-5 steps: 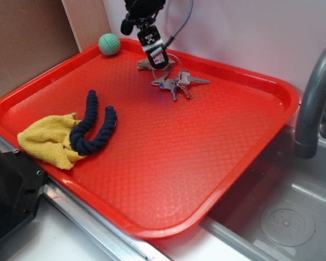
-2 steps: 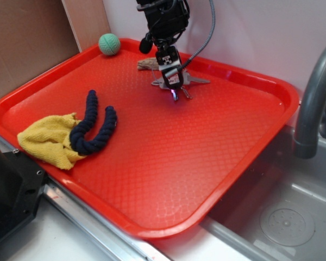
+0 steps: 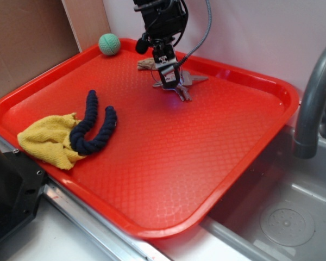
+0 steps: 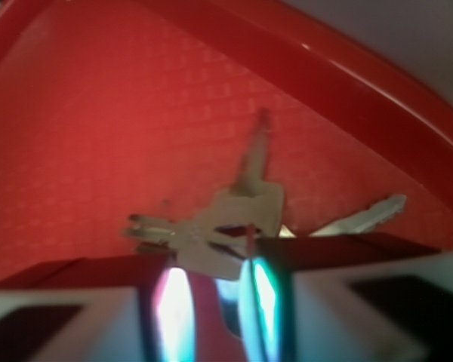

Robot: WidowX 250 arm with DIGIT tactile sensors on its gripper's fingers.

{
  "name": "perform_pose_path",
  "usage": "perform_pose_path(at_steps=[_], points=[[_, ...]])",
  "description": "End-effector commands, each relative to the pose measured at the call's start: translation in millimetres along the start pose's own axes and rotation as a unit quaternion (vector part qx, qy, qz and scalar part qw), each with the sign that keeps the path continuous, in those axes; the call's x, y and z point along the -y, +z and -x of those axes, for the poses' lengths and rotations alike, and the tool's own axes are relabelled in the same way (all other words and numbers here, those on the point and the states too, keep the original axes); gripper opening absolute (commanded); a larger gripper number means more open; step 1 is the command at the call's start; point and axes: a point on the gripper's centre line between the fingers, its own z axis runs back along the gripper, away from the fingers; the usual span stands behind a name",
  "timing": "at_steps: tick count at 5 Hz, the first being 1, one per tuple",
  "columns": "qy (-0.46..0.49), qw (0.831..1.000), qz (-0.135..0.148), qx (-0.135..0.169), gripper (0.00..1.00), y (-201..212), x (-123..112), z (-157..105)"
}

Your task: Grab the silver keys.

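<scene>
The silver keys (image 3: 186,81) lie fanned out near the back of the red tray (image 3: 179,157). My gripper (image 3: 170,83) stands slightly tilted on the bunch and hides its left part. In the wrist view the keys (image 4: 238,215) spread out just past my fingertips, and one grey key head reaches down into the narrow gap between the two fingers. My gripper (image 4: 215,283) is closing on that part of the bunch. The tray's rim (image 4: 347,83) runs close behind the keys.
A small brown crumpled scrap (image 3: 146,64) lies just left of the gripper, and a green ball (image 3: 109,44) sits in the tray's back left corner. A dark blue rope (image 3: 92,128) and a yellow cloth (image 3: 46,142) lie at front left. A grey faucet (image 3: 312,98) and sink (image 3: 282,217) are on the right.
The gripper came from the brown scrap down onto the keys. Since 0.4 s ago it has drawn slightly back and left while closing on the bunch, and the keys have shifted a little.
</scene>
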Motion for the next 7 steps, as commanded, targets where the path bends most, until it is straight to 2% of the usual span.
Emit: perform_pose_path(at_steps=[1, 2, 3, 4, 5, 6, 7], points=[[0.016, 0.999, -0.013, 0.041, 0.0, 42.2, 2.3, -1.2], [0.03, 0.998, -0.02, 0.042, 0.0, 54.5, 9.0, 3.4], [0.128, 0.988, -0.074, 0.05, 0.0, 83.4, 22.1, 9.1], [0.244, 0.961, -0.113, 0.059, 0.0, 117.0, 39.5, 14.8], [0.333, 0.938, -0.097, 0.002, 0.0, 132.1, 77.1, 6.4], [0.363, 0.93, -0.061, 0.012, 0.0, 130.5, 97.1, -1.2], [0.365, 0.93, -0.045, -0.019, 0.0, 126.2, 100.6, -12.6]])
